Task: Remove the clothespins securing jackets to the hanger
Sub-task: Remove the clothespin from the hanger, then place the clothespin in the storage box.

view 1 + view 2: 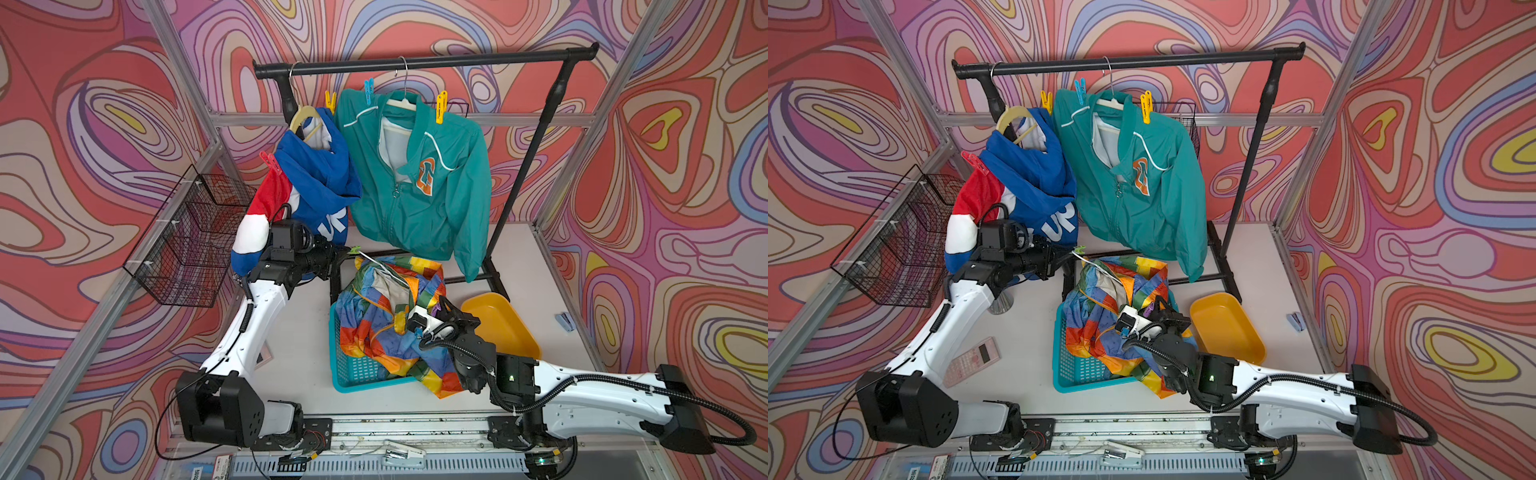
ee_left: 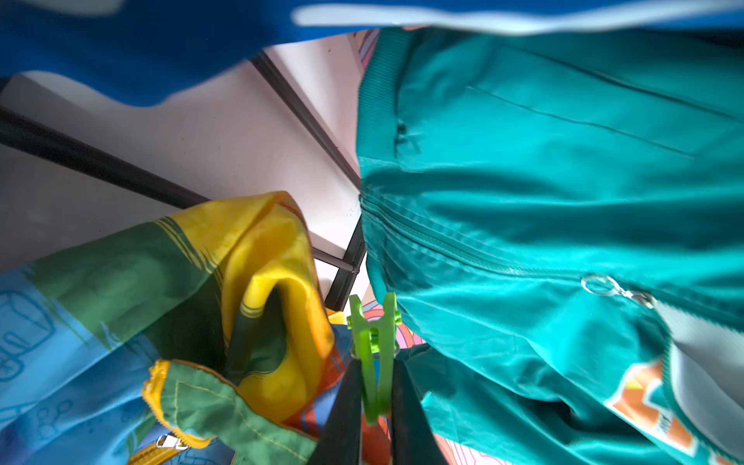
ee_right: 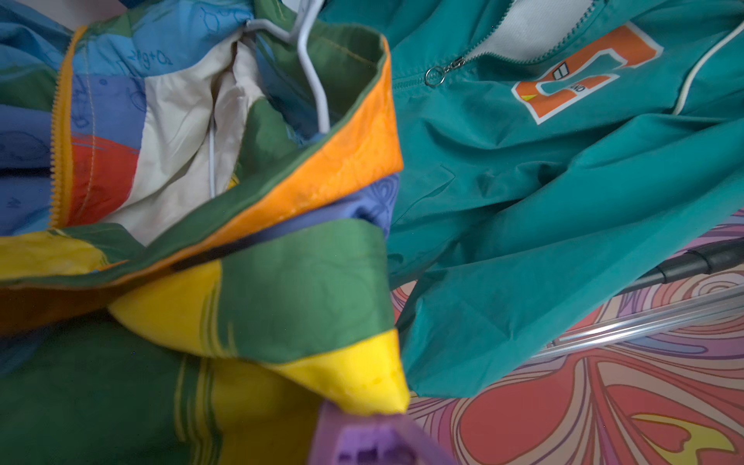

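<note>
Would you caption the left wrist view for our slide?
Left hand grips a green clothespin, teal jacket and rainbow jacket close by.

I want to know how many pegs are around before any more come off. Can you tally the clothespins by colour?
yellow clothespins: 2
blue clothespin: 1
red clothespin: 1
green clothespin: 1
purple clothespin: 1, only partly in view
Total: 6
</note>
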